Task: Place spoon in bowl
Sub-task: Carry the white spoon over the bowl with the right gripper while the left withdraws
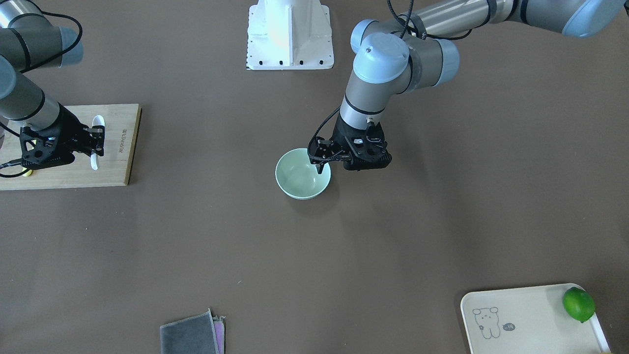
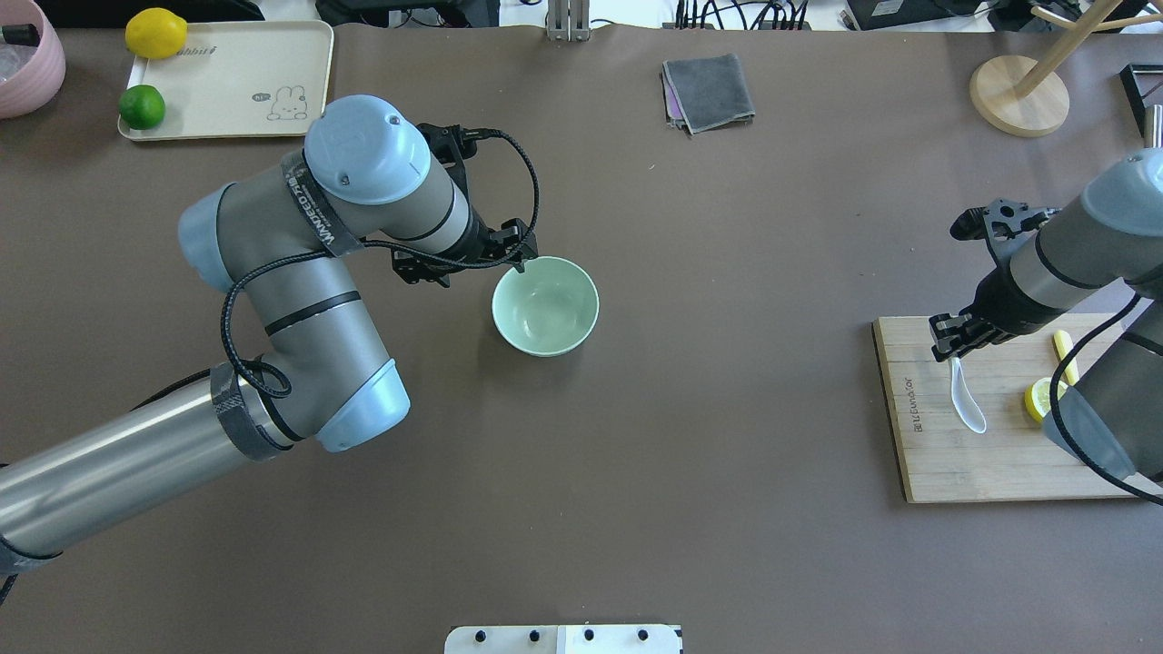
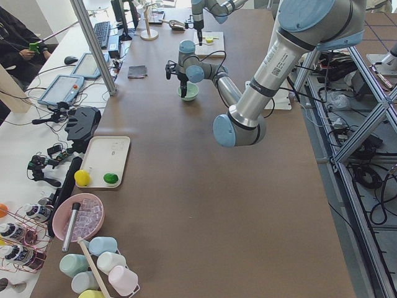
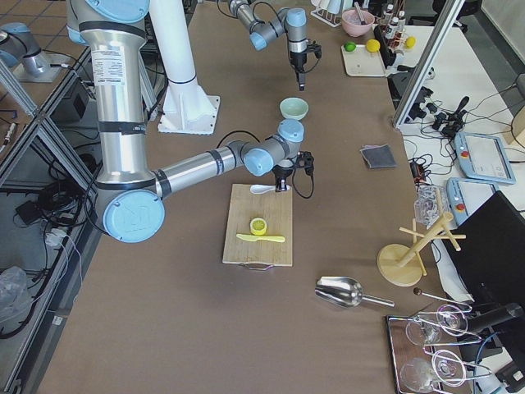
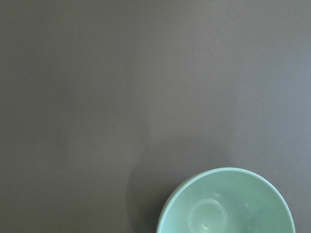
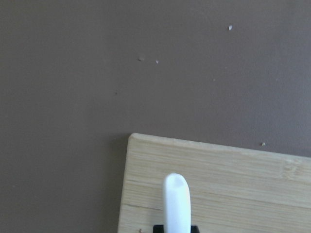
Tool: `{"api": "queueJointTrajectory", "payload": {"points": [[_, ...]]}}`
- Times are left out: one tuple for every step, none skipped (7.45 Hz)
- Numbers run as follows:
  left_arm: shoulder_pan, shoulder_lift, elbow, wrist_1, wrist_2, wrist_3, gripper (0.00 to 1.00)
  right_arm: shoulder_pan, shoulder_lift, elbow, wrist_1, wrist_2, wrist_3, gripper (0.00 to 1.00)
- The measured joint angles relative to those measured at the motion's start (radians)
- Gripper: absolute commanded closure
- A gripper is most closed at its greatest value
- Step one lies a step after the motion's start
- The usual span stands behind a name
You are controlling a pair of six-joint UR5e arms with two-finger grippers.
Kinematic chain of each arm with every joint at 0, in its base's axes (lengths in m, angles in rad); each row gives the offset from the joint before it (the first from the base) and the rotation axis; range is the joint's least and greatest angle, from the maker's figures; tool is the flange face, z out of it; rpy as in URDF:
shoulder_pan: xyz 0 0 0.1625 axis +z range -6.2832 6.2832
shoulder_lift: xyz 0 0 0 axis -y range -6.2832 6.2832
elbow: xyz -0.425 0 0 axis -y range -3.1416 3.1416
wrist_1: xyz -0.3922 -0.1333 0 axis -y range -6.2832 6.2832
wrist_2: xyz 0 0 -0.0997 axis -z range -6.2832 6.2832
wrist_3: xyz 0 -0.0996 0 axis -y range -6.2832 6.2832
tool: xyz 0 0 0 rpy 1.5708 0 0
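The white spoon [image 2: 967, 396] is held just above the bamboo cutting board [image 2: 954, 472] at the table's right. It also shows in the front view [image 1: 98, 121] and in the right wrist view [image 6: 176, 201]. My right gripper [image 2: 949, 347] is down over the handle with its fingers closed on it, and the spoon is lifted off the board. The mint-green bowl [image 2: 545, 305] stands mid-table, empty; it also shows in the front view [image 1: 302, 174] and the left wrist view [image 5: 226, 204]. My left gripper [image 2: 521, 264] is open and empty at the bowl's left rim. I cannot tell if it touches.
A lemon slice [image 2: 1040, 400] and a yellow knife [image 2: 1065, 354] lie on the board beside the spoon. A folded grey cloth [image 2: 709, 91] lies at the far middle. A cream tray [image 2: 227, 82] holds a lime [image 2: 142, 106] and a lemon [image 2: 155, 33]. A wooden stand [image 2: 1018, 91] is far right.
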Motion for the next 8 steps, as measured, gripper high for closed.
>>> {"api": "queueJointTrajectory", "payload": {"points": [[-0.010, 0.028, -0.013, -0.033, 0.052, 0.009, 0.02, 0.023, 0.024, 0.011, 0.000, 0.000, 0.001, 1.00], [-0.018, 0.055, -0.023, -0.090, 0.092, 0.016, 0.02, 0.043, 0.065, 0.019, 0.002, -0.002, 0.001, 1.00], [-0.032, 0.073, -0.029, -0.134, 0.109, 0.039, 0.02, 0.054, 0.113, 0.026, 0.003, -0.006, 0.001, 1.00], [-0.047, 0.093, -0.032, -0.161, 0.117, 0.074, 0.02, 0.058, 0.161, 0.027, 0.001, -0.010, 0.001, 1.00], [-0.061, 0.121, -0.027, -0.191, 0.124, 0.093, 0.02, 0.057, 0.198, 0.024, -0.002, -0.015, 0.007, 1.00], [-0.083, 0.159, -0.012, -0.239, 0.127, 0.111, 0.02, 0.046, 0.237, 0.017, -0.004, -0.029, 0.038, 1.00], [-0.116, 0.198, 0.000, -0.279, 0.119, 0.161, 0.02, 0.022, 0.287, 0.002, -0.006, -0.050, 0.092, 1.00], [-0.155, 0.238, 0.006, -0.294, 0.089, 0.248, 0.02, -0.012, 0.353, -0.023, -0.022, -0.079, 0.149, 1.00]]}}
